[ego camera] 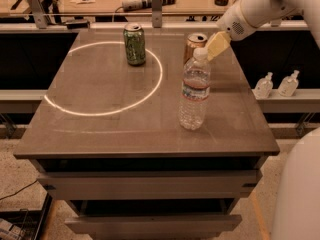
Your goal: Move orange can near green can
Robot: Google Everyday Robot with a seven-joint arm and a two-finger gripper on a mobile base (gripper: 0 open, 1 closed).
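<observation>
When reading from the upper right of the frame, locate the white robot arm point(255, 9) slanting down and left to the pale yellow gripper point(215, 46); gripper position: just right of the shiny copper-orange metal drink can point(191, 48), near its rim; contact not determinable; gripper state, spread or pressed together: not discernible. Find the copper-orange can upright at upper centre-right, on the far part of the dark grey square table top point(125, 134), partly hidden behind the cap of the tall clear plastic water bottle point(195, 91); find that bottle upright, right of centre. Find the green mottled metal drink can point(134, 45) upright at upper centre, at the far edge of a pale ring of light point(100, 115); placed left of the copper-orange can, bare table between them. Note two small white pump bottles point(263, 85) at the right edge, beyond the table.
</observation>
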